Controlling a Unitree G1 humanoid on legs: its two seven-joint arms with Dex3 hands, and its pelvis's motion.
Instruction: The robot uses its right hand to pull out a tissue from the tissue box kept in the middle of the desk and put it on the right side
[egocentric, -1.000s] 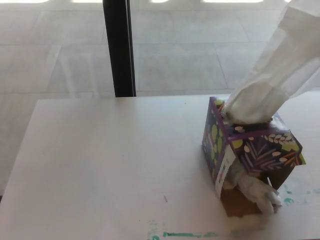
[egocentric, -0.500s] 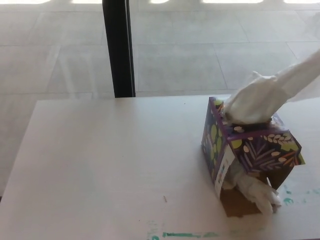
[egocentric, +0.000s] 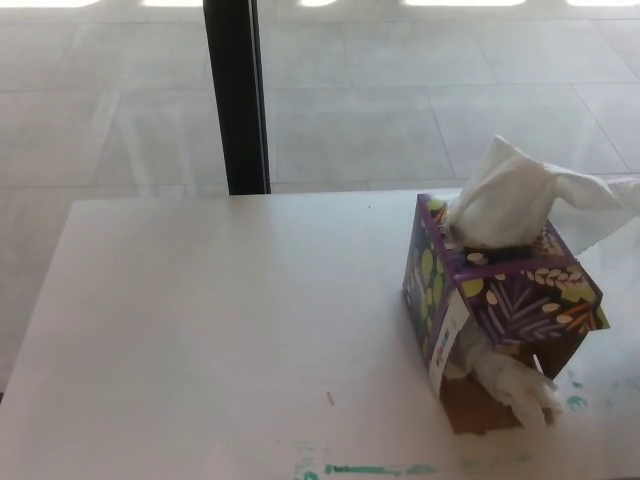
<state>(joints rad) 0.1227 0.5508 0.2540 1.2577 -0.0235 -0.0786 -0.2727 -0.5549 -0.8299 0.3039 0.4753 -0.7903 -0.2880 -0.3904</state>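
Note:
A purple tissue box (egocentric: 500, 300) with a leaf pattern stands on the right part of the white desk (egocentric: 220, 330). A white tissue (egocentric: 510, 200) rises from its top slot, and a stretch of it trails to the right toward the picture's edge (egocentric: 605, 200). The box's near side is torn open, and crumpled tissue (egocentric: 515, 380) spills out of it onto the desk. Neither of my hands shows in the head view.
A black vertical post (egocentric: 235, 95) stands behind the desk's far edge, with pale tiled floor beyond. Green paint marks (egocentric: 370, 468) smear the desk near its front edge. The desk's left half holds nothing but a small dark speck (egocentric: 331, 398).
The tissue, stretched high up to the upper right a second ago, has dropped lower and now lies bunched over the box top, trailing right.

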